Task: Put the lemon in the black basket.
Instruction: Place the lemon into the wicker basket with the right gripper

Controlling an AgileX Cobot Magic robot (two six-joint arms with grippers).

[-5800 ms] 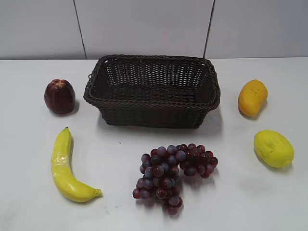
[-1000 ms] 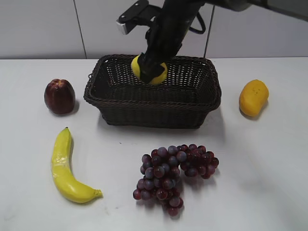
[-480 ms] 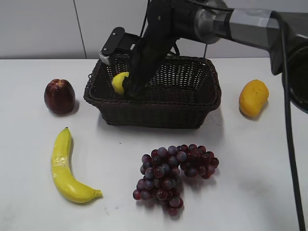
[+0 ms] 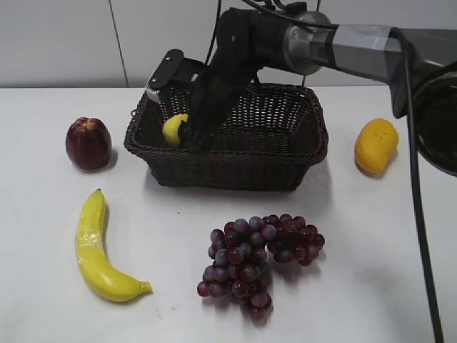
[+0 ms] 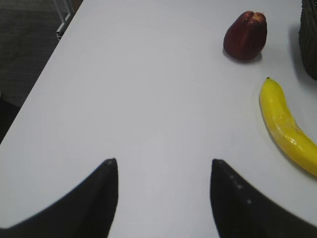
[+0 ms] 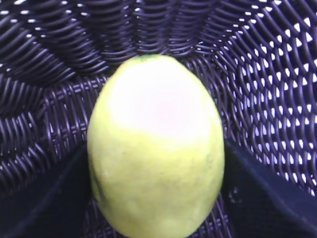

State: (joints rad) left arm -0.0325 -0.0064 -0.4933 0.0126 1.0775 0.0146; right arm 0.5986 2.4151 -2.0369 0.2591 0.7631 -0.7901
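Note:
The pale yellow lemon is inside the black basket, low in its left part. My right gripper reaches in from above and is shut on the lemon. In the right wrist view the lemon fills the middle between the two dark fingers of the right gripper, with the basket's weave close behind it. I cannot tell whether the lemon touches the basket floor. My left gripper is open and empty over bare table at the left, out of the exterior view.
A dark red apple and a banana lie left of the basket. Purple grapes lie in front of it, and an orange mango-shaped fruit to its right. The left wrist view shows the apple and banana.
The lemon was taken from the table at the right. Earlier my right gripper carried it from above the basket's middle down and left into the basket.

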